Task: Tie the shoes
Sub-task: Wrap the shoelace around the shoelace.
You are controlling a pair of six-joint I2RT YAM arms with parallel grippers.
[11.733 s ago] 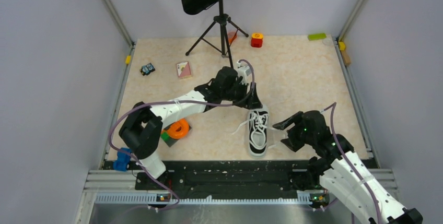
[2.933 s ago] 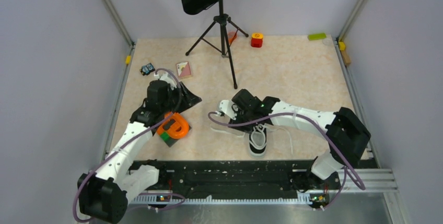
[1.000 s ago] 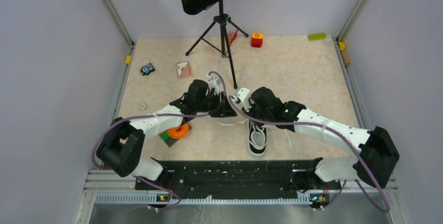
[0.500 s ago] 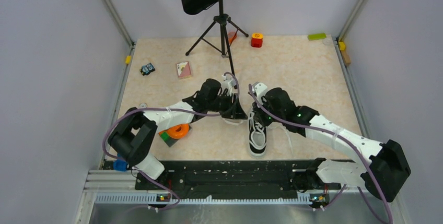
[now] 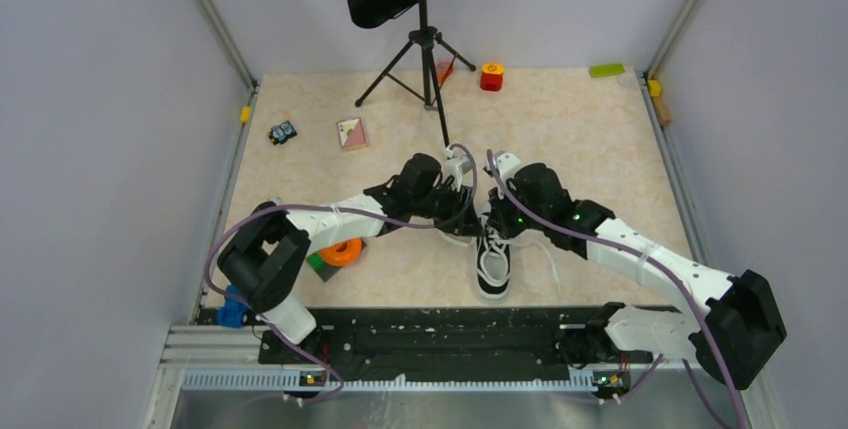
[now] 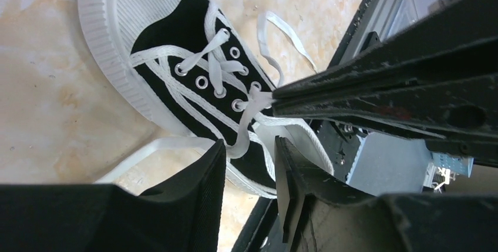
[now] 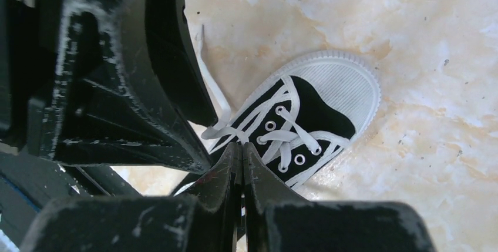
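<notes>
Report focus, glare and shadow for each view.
Top external: even, soft light, no glare, sneaker sharp. Left wrist: sneaker and lace crisp, near left fingers black and slightly soft. Right wrist: tabletop bright but not blown out, closed right fingers loom dark and soft.

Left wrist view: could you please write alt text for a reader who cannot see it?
A black sneaker with a white toe cap lies on a beige table, and the left gripper has its jaws apart around the loose white lace. The right gripper, jaws shut, pinches the same lace from the right.
</notes>
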